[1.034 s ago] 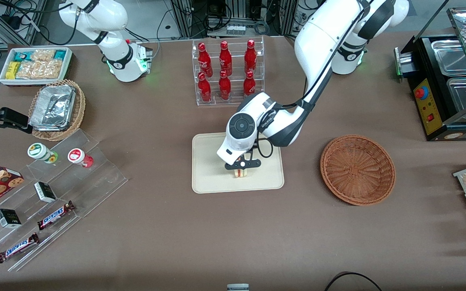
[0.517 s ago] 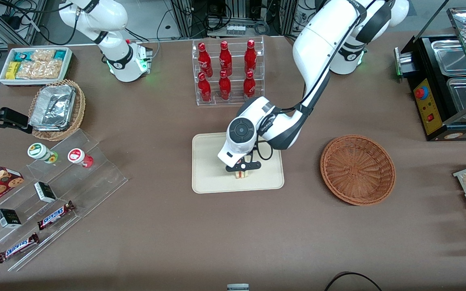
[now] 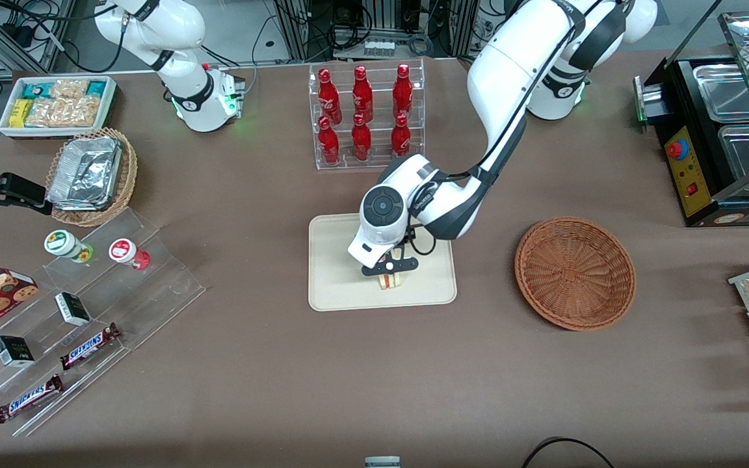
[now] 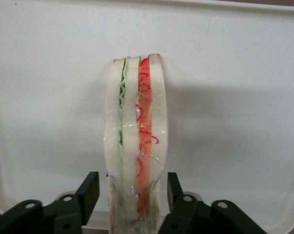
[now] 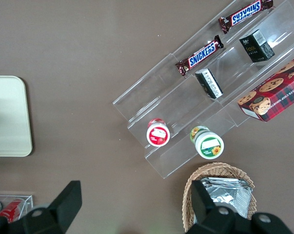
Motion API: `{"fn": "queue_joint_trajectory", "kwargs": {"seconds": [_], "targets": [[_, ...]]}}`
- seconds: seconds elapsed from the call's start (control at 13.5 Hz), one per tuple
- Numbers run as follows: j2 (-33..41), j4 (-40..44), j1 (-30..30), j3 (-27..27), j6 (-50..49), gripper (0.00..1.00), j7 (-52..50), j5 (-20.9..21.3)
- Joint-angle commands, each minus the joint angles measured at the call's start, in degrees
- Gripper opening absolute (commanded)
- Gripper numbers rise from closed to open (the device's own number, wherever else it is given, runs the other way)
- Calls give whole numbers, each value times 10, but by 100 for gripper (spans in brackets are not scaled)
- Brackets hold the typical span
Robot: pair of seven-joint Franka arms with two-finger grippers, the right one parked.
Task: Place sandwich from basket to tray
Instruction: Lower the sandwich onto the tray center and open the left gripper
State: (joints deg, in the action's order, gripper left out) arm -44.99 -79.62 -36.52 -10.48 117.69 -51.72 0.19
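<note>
The sandwich [image 3: 389, 281] stands on its edge on the cream tray [image 3: 335, 260], near the tray's rim closest to the front camera. In the left wrist view the sandwich [image 4: 136, 141] shows pale bread with green and red filling under clear wrap, resting on the tray [image 4: 234, 73]. My left gripper [image 3: 389, 275] hangs right over it and is open. Its black fingers [image 4: 89, 187] flank the wedge with a small gap on each side. The reddish-brown basket [image 3: 575, 273] sits empty beside the tray, toward the working arm's end.
A clear rack of red bottles [image 3: 365, 117] stands just past the tray, farther from the front camera. A black food warmer [image 3: 719, 130] is at the working arm's end. Acrylic snack shelves [image 3: 88, 305] and a foil-filled tan basket [image 3: 91, 175] lie toward the parked arm's end.
The working arm's wrist has come down a little. The sandwich stays at the same spot on the tray.
</note>
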Motion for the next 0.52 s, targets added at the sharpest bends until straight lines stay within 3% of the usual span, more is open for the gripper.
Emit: {"fn": "queue_joint_trajectory", "kwargs": {"seconds": [0.0,0.44], "targets": [[4,24,-9,8,-11,100,-15,10],[32,86,-1,9,-131,100,-8,10]]}}
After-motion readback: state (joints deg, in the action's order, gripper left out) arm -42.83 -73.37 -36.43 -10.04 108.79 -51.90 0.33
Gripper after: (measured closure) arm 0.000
